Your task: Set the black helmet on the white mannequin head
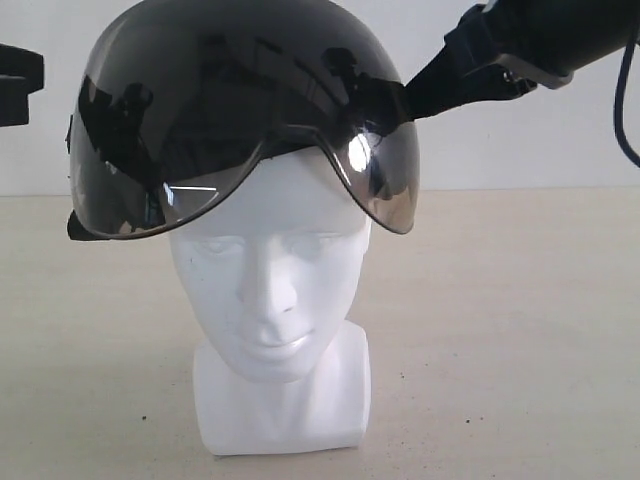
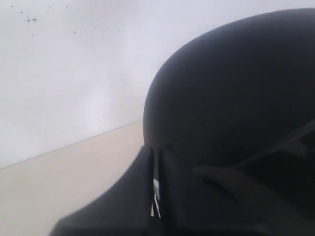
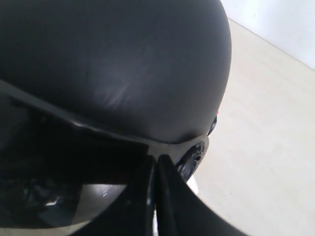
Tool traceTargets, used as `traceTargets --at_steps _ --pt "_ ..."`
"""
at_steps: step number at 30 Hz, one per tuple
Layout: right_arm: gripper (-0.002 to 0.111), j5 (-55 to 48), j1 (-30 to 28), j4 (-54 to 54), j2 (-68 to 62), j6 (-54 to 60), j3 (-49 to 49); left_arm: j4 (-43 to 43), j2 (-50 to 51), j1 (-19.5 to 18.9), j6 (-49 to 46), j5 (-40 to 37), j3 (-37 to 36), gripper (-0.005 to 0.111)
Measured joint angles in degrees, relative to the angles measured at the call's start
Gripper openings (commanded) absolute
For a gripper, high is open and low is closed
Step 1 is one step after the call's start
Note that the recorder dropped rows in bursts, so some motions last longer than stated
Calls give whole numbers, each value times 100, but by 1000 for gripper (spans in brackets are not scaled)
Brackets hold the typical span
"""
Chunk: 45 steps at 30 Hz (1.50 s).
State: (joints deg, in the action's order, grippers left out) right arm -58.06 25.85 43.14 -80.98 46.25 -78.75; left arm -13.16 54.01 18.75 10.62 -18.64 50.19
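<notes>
The black helmet [image 1: 240, 90] sits tilted over the crown of the white mannequin head [image 1: 270, 290], its smoky visor [image 1: 385, 170] hanging slightly lower on the left. The face below the brow shows. My right gripper [image 1: 410, 95] reaches in from the upper right and is shut on the helmet's rim by the side pivot [image 3: 189, 160]. In the right wrist view the right gripper [image 3: 156, 160] pinches just under the shell [image 3: 123, 64]. My left gripper [image 1: 40, 85] is at the far left edge. In its own view the left gripper [image 2: 153, 150] is shut, tips next to the shell [image 2: 231, 98].
The head's block base [image 1: 285, 405] stands on a beige table [image 1: 520, 330], with a white wall [image 1: 540, 140] behind. A black cable [image 1: 625, 120] hangs from the right arm at the far right.
</notes>
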Motion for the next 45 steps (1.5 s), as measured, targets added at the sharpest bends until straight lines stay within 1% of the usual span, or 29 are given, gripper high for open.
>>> traceTargets --at_steps 3,7,10,13,16,18,19,21,25,29,34,39,45 --pt "0 -26 56 -166 53 -76 -54 180 -46 0 -14 177 26 5" --pt "0 -213 130 -264 88 -236 -313 515 -46 0 -187 260 244 5" --pt "0 -351 182 -253 124 -273 -433 990 -46 0 -590 281 489 5" --pt "0 -396 202 -240 124 -282 -471 1918 -46 0 -1427 253 728 5" --pt "0 -412 216 -335 124 -298 -527 3072 70 0 -2769 -40 1075 5" --pt "0 -462 227 -465 124 -398 -635 3925 249 0 -3834 -430 1379 5" --pt "0 -476 252 -557 113 -469 -716 4221 342 0 -4286 -644 1528 5" --pt "0 -546 297 -725 101 -593 -880 4749 597 0 -4922 -1031 1819 5" --pt "0 -652 370 -969 67 -814 -1227 5060 1068 0 -5417 -1691 2230 5" --pt "0 -727 391 -1085 43 -848 -1516 5108 1364 0 -5625 -2181 2384 5" --pt "0 -716 391 -1144 43 -857 -1782 5118 1417 0 -5666 -2297 2424 5" --pt "0 -685 391 -1147 41 -846 -1807 5118 1417 0 -5674 -2298 2437 5" --pt "0 -348 391 -1157 29 -618 -1819 5264 1495 0 -5781 -2274 2437 5"
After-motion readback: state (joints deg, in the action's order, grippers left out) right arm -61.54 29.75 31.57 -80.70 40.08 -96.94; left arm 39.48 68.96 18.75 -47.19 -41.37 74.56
